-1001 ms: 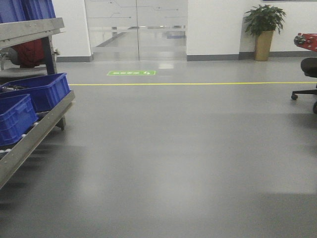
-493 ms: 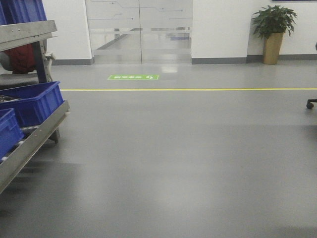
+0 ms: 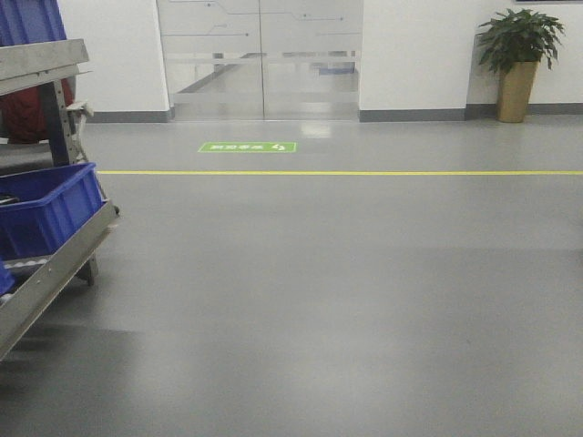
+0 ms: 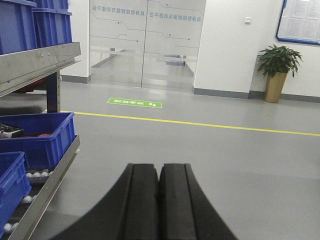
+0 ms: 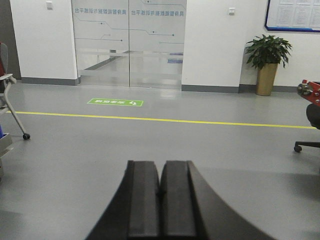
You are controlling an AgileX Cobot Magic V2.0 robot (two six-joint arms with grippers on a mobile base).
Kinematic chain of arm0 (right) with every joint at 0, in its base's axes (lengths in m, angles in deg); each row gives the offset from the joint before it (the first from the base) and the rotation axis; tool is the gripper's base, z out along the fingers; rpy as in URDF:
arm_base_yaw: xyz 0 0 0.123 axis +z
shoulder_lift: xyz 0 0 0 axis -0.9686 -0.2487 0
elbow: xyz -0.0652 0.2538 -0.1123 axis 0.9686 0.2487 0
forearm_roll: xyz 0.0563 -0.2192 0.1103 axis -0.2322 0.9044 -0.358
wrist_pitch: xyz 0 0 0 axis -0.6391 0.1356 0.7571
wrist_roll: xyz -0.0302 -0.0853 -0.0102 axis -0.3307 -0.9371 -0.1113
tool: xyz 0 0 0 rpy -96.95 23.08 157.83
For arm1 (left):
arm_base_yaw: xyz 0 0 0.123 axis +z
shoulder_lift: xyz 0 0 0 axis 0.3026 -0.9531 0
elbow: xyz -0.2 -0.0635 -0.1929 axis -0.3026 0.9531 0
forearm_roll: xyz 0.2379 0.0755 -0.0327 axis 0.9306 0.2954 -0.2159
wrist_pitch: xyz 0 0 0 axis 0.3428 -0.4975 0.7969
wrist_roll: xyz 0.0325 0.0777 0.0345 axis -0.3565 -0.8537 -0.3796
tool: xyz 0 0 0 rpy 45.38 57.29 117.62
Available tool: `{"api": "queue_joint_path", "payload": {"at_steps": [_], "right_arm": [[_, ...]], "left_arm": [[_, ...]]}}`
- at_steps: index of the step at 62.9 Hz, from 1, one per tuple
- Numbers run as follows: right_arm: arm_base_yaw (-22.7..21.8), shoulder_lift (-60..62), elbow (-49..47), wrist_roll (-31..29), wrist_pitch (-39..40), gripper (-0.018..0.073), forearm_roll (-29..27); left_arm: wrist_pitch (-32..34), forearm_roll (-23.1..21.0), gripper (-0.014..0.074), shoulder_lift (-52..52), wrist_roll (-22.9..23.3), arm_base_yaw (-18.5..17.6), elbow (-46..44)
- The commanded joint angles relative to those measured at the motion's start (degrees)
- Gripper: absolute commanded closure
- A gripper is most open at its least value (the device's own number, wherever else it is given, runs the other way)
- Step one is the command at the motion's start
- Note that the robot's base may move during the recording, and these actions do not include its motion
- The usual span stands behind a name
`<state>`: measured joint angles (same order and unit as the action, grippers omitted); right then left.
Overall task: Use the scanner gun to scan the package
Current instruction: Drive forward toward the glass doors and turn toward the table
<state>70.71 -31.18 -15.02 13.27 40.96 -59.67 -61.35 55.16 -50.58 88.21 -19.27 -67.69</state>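
Left gripper (image 4: 159,171), seen from its wrist camera: the two black fingers (image 4: 142,200) are pressed together along their full length, with nothing between them and nothing touched. Right gripper (image 5: 160,169): likewise fully closed and empty, pointing over bare floor (image 3: 346,300). Neither the package nor the scanner gun can be located; the farther blue crate (image 4: 45,135) on the lower left holds small dark and reddish items that are too indistinct to identify. The left edge of the scene is bounded by a metal rack (image 3: 55,273) with a sloping roller rail carrying blue crates, and more crates on its upper shelf (image 4: 40,62). Ahead and to the right the grey floor lies open as far as a yellow line (image 3: 364,173) running across the room, and beyond it to the white wall. An office chair (image 5: 306,145) and a red object (image 5: 310,91) stand at the far right of the right wrist view. A green floor sign (image 3: 248,147) with white marks lies just before the frosted glass doors (image 3: 260,55); its writing is too small to read. The characters on the doors are not legible. A potted plant (image 3: 517,64) stands against the wall to the right, below a blue-framed notice board (image 4: 302,20).
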Motion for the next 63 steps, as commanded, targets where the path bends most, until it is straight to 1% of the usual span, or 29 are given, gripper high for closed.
{"api": "queue_joint_path", "payload": {"at_steps": [1,63], "right_arm": [[-0.1,0.2,0.0,-0.1,1.2,0.0721,-0.2],[-0.1,0.2,0.0,-0.1,1.2,0.0721,-0.2]], "left_arm": [[0.8,-0.1,0.0707,0.2,-0.1,-0.3,-0.2],[0.8,-0.1,0.0707,0.2,-0.1,-0.3,-0.2]]}}
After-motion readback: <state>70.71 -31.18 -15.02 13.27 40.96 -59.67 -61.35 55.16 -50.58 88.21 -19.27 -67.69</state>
